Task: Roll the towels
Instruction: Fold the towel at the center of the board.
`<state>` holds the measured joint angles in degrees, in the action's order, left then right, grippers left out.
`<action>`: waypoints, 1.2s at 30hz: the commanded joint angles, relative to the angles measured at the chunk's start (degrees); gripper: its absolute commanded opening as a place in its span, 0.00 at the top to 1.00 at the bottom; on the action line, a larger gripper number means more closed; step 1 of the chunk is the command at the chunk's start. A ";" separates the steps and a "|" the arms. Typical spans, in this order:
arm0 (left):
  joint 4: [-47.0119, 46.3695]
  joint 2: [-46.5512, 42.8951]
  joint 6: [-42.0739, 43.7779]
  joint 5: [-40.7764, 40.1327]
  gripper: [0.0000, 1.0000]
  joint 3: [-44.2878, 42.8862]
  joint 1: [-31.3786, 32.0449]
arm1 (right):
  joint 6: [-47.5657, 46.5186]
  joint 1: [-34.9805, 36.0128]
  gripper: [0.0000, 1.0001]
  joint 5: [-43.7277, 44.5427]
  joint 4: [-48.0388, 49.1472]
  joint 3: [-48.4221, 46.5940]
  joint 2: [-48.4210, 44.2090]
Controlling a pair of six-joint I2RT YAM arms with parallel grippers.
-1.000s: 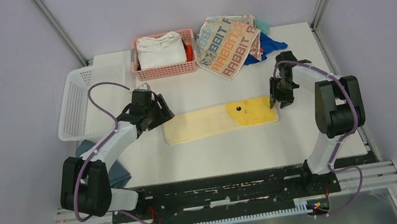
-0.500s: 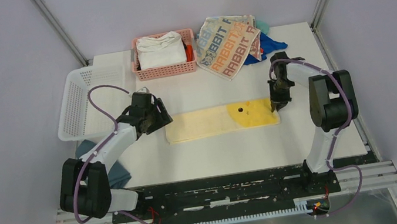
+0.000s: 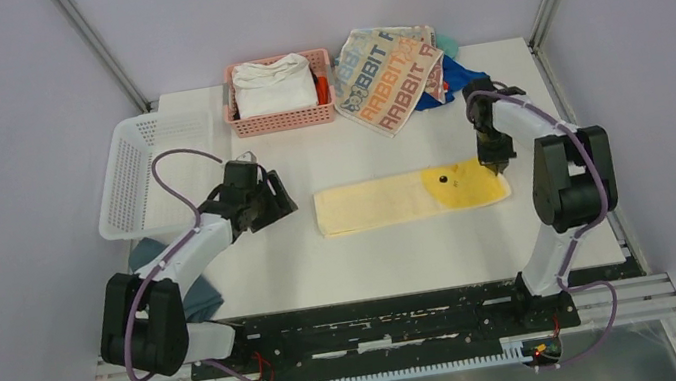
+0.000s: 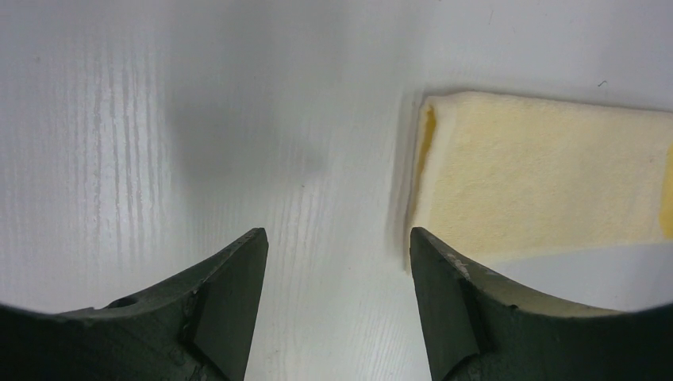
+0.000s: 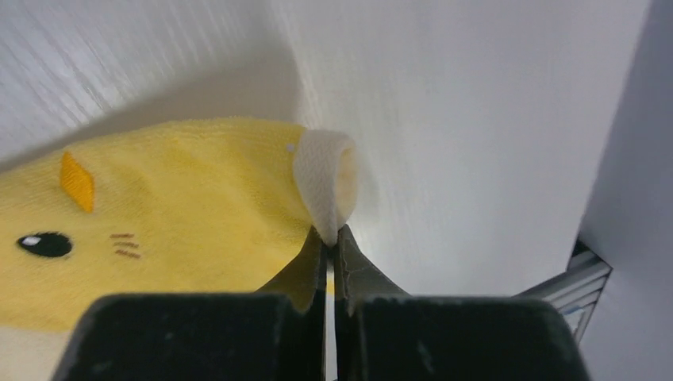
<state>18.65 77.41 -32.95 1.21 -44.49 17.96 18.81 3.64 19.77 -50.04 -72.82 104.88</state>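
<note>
2 grippers logged. Right gripper (image 3: 495, 159), right of centre in the top view: jaws clenched on the right-end corner of the yellow towel (image 3: 411, 197); in the right wrist view, fingers pressed together on the pale hem (image 5: 325, 178), curled up into a small loop just above the tips. Left gripper (image 3: 277, 200), left of centre: jaws spread, nothing between them, just off the towel's left end; in the left wrist view, bare table (image 4: 159, 119) between the fingers, towel edge at the right of the frame. Yellow towel: flat, long strip across the middle of the table, cartoon face with 1 black eye toward its right end. RABBIT towel (image 3: 390, 77) at upper centre-right, spread over a blue cloth (image 3: 463, 76). Pink basket (image 3: 283, 118) with white folded cloth (image 3: 273, 84) at upper centre; white basket (image 3: 125, 182) at upper left.
</note>
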 commanded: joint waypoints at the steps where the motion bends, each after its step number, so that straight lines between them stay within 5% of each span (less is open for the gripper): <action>1: -5.52 -0.15 -0.44 4.57 0.27 1.45 0.50 | -0.73 0.30 1.00 9.37 -3.86 -6.73 -5.71; 17: -21.82 13.38 -8.62 11.79 0.39 1.76 5.72 | 0.29 19.59 0.99 -16.13 -7.66 -15.65 -4.02; 36: -30.34 20.48 -12.14 14.43 0.80 4.85 10.07 | 9.84 36.15 1.00 -15.30 -8.89 -30.60 10.92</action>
<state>-10.04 96.57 -43.29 15.40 -40.99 27.07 25.41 37.71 2.83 -58.04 -97.73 113.12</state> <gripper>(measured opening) 0.221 0.020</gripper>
